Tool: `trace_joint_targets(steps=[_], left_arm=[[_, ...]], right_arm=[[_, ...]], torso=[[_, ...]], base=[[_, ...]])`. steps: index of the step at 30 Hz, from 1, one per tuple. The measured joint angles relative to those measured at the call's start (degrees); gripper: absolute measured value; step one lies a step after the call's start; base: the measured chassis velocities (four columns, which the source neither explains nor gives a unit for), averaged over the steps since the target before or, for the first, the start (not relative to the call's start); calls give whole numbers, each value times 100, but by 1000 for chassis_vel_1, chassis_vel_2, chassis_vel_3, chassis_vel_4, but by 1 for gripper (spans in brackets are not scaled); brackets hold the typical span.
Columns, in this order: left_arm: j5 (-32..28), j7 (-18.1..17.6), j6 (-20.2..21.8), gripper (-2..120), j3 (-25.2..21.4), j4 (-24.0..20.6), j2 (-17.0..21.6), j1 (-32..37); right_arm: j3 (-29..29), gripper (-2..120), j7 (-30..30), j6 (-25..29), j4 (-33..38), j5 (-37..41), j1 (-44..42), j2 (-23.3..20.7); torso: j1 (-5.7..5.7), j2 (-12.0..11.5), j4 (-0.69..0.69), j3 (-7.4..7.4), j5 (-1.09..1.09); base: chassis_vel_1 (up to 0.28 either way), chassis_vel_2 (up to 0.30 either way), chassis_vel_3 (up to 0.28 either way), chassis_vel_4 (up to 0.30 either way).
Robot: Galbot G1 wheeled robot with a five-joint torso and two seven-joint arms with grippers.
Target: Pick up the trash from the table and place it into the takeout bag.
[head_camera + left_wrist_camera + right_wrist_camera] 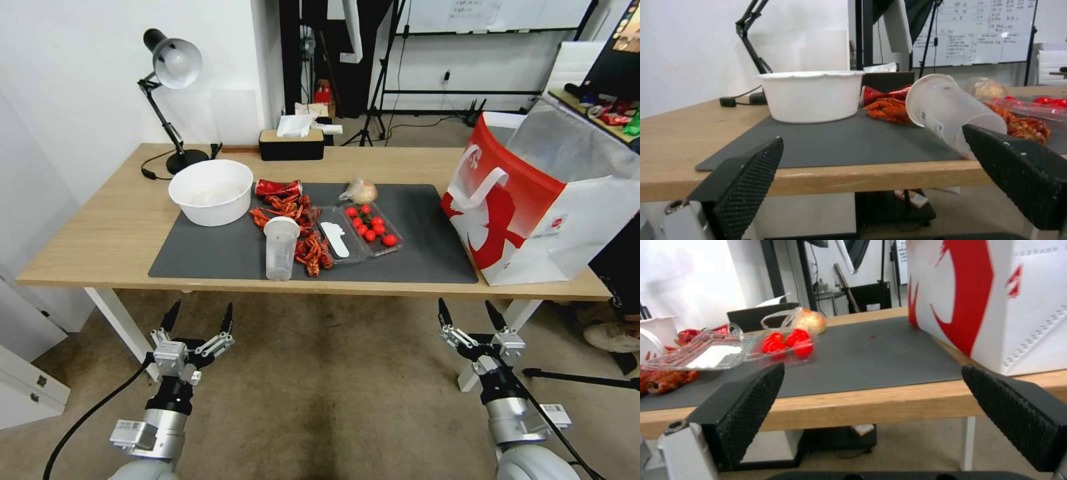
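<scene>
On the table [100, 227], a clear plastic cup [281, 247] lies on its side near the front edge of the dark mat [427, 247]. Behind it lie a crushed red drink can [278, 187] and a small clear food bag [360, 191]. The red-and-white takeout bag [533, 200] stands open at the table's right end. My left gripper [198, 319] hangs open below the front edge, level with the white bowl. Farther right my right gripper [472, 313] is open too, below the edge near the takeout bag [987, 300]. Neither holds anything.
A large white bowl [213, 192] sits left of the cup, with red crayfish shells [297, 230] strewn between them. A clear tray of tomatoes [370, 227] lies mid-mat. A desk lamp [170, 67] and a tissue box [291, 143] stand at the back edge.
</scene>
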Motion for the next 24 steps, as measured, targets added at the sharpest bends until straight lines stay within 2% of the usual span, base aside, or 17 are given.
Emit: trace_joint_targets(steps=[4, 6, 7, 9, 10, 13, 17, 20, 24], left_arm=[[2, 0, 0, 100, -2, 15, 14, -12], [5, -1, 2, 100, -2, 15, 18, -12], [5, -1, 2, 100, -2, 15, 18, -12], [11, -2, 8, 100, -3, 2, 21, -7], [11, -2, 8, 100, -3, 2, 21, -7], [36, 1, 15, 100, 5, -28, 19, -4], [43, 4, 16, 100, 12, -34, 15, -9], [58, 6, 77, 100, 81, -36, 52, -85], [61, 7, 136, 100, 108, -43, 86, -111]], right_arm=[[-114, 100, 24, -211, 105, -4, 120, 9], [-273, 100, 120, -560, 267, -69, 334, 7], [-273, 100, 120, -560, 267, -69, 334, 7], [-515, 100, 292, -1012, 474, -114, 694, -80], [-515, 100, 292, -1012, 474, -114, 694, -80], [-960, 100, 642, -1644, 736, 6, 1441, -285], [-1192, 100, 728, -1824, 774, 80, 1800, -372], [-1599, 100, 882, -2152, 773, 265, 2529, -458], [-1845, 100, 988, -2385, 651, 400, 3040, -484]], torso=[[0, 0, 0, 0, 0], [0, 0, -1, 0, 0], [0, 0, -1, 0, 0], [-1, 0, 0, 0, 0], [-1, 0, 0, 0, 0], [0, 0, 1, 0, 0], [0, 0, 1, 0, -1], [0, 0, 0, 0, 0], [0, 0, -2, 1, -1]], base=[[0, 0, 0, 0], [0, 0, 0, 0], [0, 0, 0, 0], [0, 0, 0, 0], [0, 0, 0, 0], [0, 0, 0, 0], [0, 0, 0, 0], [0, 0, 0, 0], [0, 0, 0, 0]])
